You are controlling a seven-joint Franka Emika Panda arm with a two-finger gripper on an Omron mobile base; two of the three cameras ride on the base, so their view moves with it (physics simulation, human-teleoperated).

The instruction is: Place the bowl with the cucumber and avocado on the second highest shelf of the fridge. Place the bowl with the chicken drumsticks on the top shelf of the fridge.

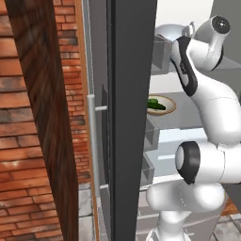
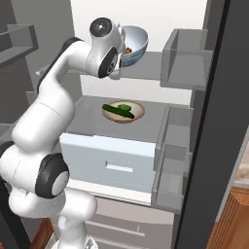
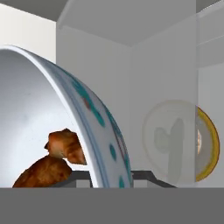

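We see the tall fridge (image 2: 214,121) with its dark grey door (image 1: 129,117) swung open and its pale interior facing the white arm with dark joints (image 2: 58,121). Inside, the top shelf (image 2: 141,70), a flat grey glass panel, has the blue-and-white patterned bowl (image 2: 135,44) at its level, held roughly upright by its rim in the gripper. Below it, the second highest shelf (image 2: 92,116), a like grey panel, carries the shallow tan bowl (image 2: 123,111), which sits flat and well below the end effector. In that bowl lie the long dark green cucumber (image 2: 116,111) and the small light-green avocado (image 2: 125,107), touching each other. In the hand view, the patterned bowl's rim (image 3: 94,131) stands right in front of the camera, between the finger tips at the bottom edge, so we take the end effector (image 3: 107,181) to be pinching that rim. The two brown roasted chicken drumsticks (image 3: 54,162) rest inside the bowl, one on top of the other, just beside the end effector.
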